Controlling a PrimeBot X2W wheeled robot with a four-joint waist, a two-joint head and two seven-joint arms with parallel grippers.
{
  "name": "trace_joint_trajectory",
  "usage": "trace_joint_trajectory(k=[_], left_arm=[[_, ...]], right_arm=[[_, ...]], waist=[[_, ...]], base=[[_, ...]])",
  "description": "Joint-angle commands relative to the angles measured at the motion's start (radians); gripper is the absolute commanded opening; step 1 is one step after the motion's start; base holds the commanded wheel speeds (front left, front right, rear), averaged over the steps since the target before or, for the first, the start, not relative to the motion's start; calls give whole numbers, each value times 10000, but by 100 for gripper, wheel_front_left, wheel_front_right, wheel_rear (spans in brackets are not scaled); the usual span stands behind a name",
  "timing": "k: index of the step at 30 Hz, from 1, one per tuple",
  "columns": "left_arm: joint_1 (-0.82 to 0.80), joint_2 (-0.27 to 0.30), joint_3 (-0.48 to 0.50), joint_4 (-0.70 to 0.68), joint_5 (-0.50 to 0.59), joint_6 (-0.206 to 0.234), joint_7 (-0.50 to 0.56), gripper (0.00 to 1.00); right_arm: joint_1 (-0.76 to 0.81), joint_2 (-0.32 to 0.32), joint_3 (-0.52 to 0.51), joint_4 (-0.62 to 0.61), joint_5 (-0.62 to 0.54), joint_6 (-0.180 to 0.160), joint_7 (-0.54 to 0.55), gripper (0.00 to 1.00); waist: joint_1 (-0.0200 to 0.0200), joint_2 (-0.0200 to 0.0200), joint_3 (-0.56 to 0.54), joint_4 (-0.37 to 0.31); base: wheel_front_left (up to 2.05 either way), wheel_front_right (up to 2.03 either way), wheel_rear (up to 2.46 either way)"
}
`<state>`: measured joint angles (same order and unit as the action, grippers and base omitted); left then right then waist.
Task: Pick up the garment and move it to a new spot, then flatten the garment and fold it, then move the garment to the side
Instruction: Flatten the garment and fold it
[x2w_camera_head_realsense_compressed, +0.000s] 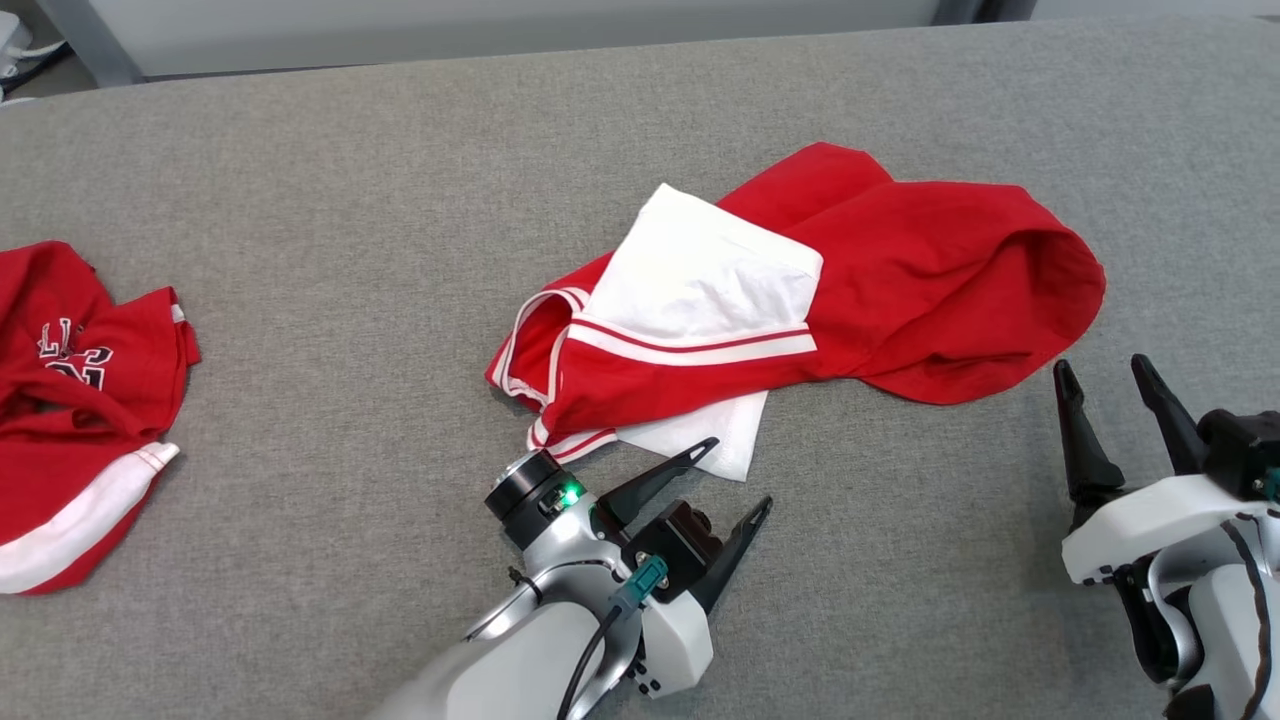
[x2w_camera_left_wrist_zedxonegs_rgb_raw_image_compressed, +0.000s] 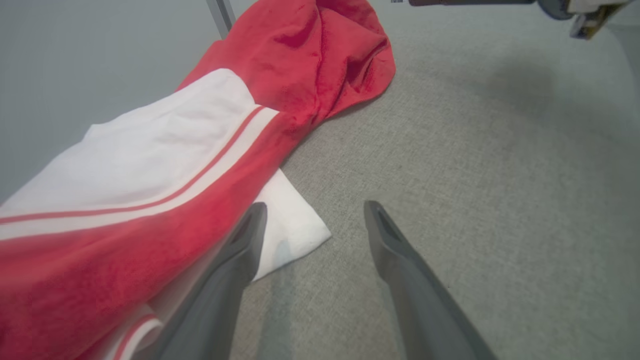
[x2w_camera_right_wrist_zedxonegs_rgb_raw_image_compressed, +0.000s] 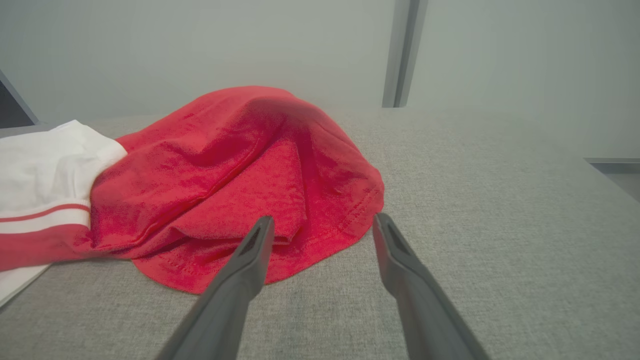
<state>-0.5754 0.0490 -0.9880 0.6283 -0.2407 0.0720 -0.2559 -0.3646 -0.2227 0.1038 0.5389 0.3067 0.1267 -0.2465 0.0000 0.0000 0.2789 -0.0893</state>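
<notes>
A grey, cloth-covered surface (x2w_camera_head_realsense_compressed: 330, 420) is shown across nearly the whole frame. A crumpled red garment (x2w_camera_head_realsense_compressed: 930, 280) with white panels and striped trim is spread on it from the centre to the centre right. A second red garment (x2w_camera_head_realsense_compressed: 70, 420), with white trim and lettering, is bunched at the left edge, well apart.

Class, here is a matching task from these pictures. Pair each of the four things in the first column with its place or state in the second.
1. red and white garment
2. red jersey with lettering
3. left hand
4. right hand

A. open, off the garment's right end
B. far left in the head view
C. open, at the garment's near white corner
D. crumpled, centre of the head view

Pairs: 1-D, 2-B, 3-C, 4-A
</notes>
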Motion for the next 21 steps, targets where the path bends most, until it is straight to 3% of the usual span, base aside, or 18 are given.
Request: trace_joint_trajectory(k=[1,8,19,20,21], left_arm=[[-484,12,136,8,-196,126,-59,100],[-860,12,-121,605,-676,309,-59,100],[-1254,12,-769,1540,-1452,256,-59,100],[-1263,12,-820,1581,-1527,251,-59,84],[-1284,12,-851,1537,-1581,261,-59,0]], right_arm=[[330,-57,95,-473,23,40,98,100],[937,25,29,-1242,27,40,512,100],[1265,197,7,-2021,51,40,873,100],[1289,186,12,-2057,51,40,891,100],[1312,170,12,-2100,56,40,909,100]], waist=[[0,0,78,-121],[0,0,222,-416],[0,0,272,-674],[0,0,255,-668],[0,0,240,-656]], base=[[0,0,0],[0,0,0],[0,0,0],[0,0,0],[0,0,0]])
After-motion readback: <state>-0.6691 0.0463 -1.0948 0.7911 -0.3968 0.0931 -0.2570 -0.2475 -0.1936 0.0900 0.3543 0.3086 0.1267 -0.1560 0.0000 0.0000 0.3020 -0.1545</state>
